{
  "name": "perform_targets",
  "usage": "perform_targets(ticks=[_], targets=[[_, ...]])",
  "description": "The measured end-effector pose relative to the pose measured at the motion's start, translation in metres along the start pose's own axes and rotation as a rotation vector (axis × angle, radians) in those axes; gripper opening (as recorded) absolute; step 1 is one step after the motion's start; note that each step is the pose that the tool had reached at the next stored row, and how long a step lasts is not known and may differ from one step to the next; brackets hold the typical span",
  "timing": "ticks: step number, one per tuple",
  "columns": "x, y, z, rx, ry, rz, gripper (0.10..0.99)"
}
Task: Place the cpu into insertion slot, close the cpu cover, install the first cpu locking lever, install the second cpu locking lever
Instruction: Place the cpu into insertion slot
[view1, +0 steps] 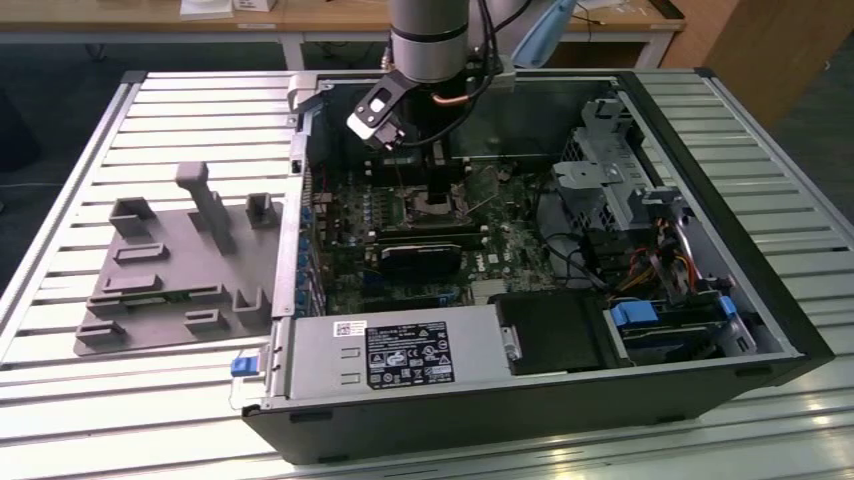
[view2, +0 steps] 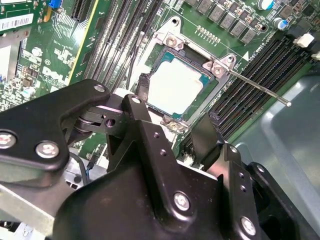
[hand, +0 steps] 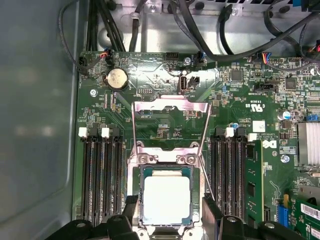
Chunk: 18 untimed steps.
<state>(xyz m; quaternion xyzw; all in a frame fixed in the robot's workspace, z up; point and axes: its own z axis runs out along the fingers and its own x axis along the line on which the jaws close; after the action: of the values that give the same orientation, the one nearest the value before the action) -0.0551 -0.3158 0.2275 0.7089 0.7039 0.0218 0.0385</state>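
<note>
Down at the slot (hand: 134, 186), the cpu (hand: 166, 199) lay flat, jaws spread either side, gripping nothing; I'd hold them level, clear of its edges.

— How is the arm (view1: 430, 35) standing?

— It is hanging upright over the cpu (hand: 166, 199), with its wrist (view1: 430, 85) pointing straight down at it.

— And the gripper (view2: 172, 112)?

— It is hovering close above the cpu. Its jaws are standing apart, one flanking each side of the cpu, and in the first wrist view a narrow gap is showing between each jaw and the cpu.
</note>
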Motion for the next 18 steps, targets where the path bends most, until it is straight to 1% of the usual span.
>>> perform_targets(ticks=[5, 7, 8, 11, 12, 13, 14, 16, 17, 18], targets=[[0.0000, 0.0000, 0.0000, 0.000, 0.0000, 0.000, 0.600], [0.0000, 0.0000, 0.0000, 0.000, 0.0000, 0.000, 0.475], [0.0000, 0.0000, 0.0000, 0.000, 0.0000, 0.000, 0.475], [0.0000, 0.0000, 0.0000, 0.000, 0.0000, 0.000, 0.302], [0.0000, 0.0000, 0.0000, 0.000, 0.0000, 0.000, 0.302], [0.0000, 0.0000, 0.0000, 0.000, 0.0000, 0.000, 0.243], [0.0000, 0.0000, 0.0000, 0.000, 0.0000, 0.000, 0.243], [0.0000, 0.0000, 0.0000, 0.000, 0.0000, 0.000, 0.125], [0.0000, 0.0000, 0.0000, 0.000, 0.0000, 0.000, 0.102], [0.0000, 0.0000, 0.0000, 0.000, 0.0000, 0.000, 0.102]])
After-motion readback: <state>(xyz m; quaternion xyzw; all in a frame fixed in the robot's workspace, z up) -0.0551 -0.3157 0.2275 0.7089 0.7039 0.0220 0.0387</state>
